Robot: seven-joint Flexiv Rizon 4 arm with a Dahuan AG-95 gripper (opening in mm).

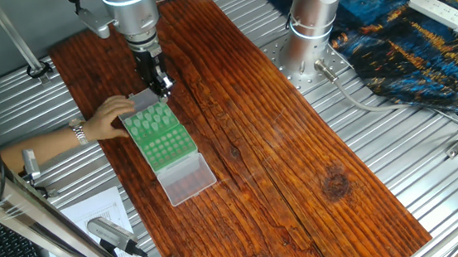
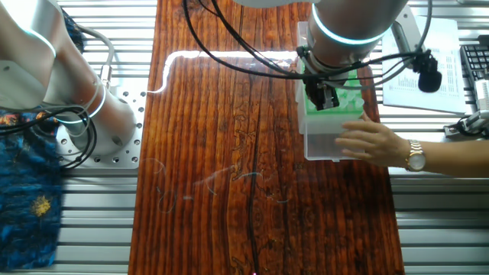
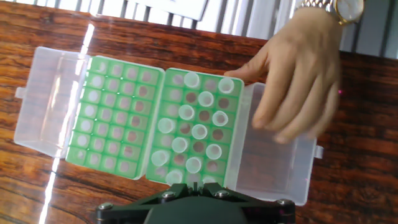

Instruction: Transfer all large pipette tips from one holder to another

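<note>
Two green racks sit side by side in open clear boxes. In the hand view the right rack [image 3: 233, 134] holds several large pipette tips [image 3: 199, 131], whitish with round tops. Only bare holes show in the left rack [image 3: 115, 115]. My gripper [image 3: 194, 184] shows at the bottom edge, just above the near rim of the rack with the tips. Its jaws stand close together with only a thin slit between them, and I see no tip there. From the fixed views the gripper [image 1: 161, 86] [image 2: 322, 98] hangs over one end of the green racks [image 1: 162, 138].
A person's hand [image 3: 298, 81] [image 2: 370, 141] with a gold watch rests on the clear lid [image 3: 273, 162] beside the tips, close to my gripper. Another clear lid [image 3: 43, 99] lies open on the far side. The boxes stand on a wooden board [image 1: 280, 141] near the arm's base [image 1: 312, 30].
</note>
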